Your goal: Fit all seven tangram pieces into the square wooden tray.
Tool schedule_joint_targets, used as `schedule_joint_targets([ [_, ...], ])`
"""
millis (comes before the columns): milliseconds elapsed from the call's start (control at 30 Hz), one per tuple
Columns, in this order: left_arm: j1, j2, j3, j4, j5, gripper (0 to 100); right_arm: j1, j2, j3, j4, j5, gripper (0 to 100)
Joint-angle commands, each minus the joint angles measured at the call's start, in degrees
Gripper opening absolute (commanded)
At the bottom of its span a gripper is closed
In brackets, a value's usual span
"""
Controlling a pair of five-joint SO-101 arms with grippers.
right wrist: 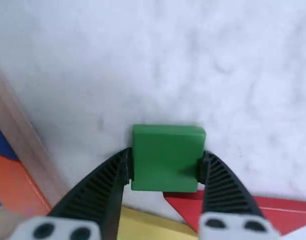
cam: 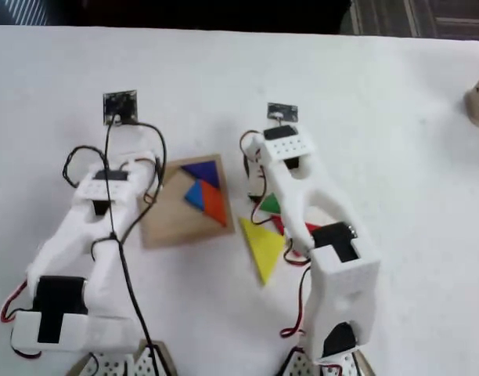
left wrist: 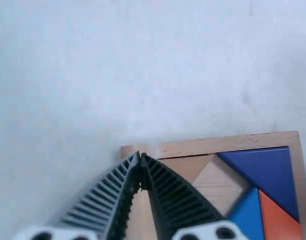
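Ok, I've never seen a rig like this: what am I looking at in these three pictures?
Two robots, a white left arm and right arm, sit at a table; the high view looks down on them. The other two come from cameras on each wrist. A square wooden tray holds a dark blue triangle, a light blue piece and an orange piece; a yellow triangle and a red piece lie outside. The left gripper is shut at the tray's corner. The right gripper clasps a green square block.
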Motion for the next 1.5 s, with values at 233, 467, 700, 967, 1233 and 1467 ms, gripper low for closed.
schedule_joint_targets([
  [233, -1.8, -3.2, -0.3, -1.5, 0.4, 2, 1.7, -0.5, -8.5, 8.8, 5.5, 7.7],
  [467, -4.9, -3.2, -0.4, -3.0, 0.4, 2, -0.3, -0.5, -14.6, 14.8, 5.5, 7.7],
  [700, -7.2, -3.6, -0.6, -3.5, 0.8, 2, -8.2, -0.4, -22.8, 20.0, 10.6, 7.7],
  [967, -13.9, -3.2, -3.3, -4.4, 1.0, 2, -14.5, 0.1, -24.5, 12.7, 23.6, 7.7],
  [1233, -17.9, -3.2, -4.0, -6.4, 1.8, 2, -18.1, 0.4, -24.4, 6.6, 32.7, 7.7],
  [1467, -20.8, -3.1, -3.8, -6.7, 12.2, 2, -21.7, 5.6, -24.9, 3.8, 39.6, 7.9],
])
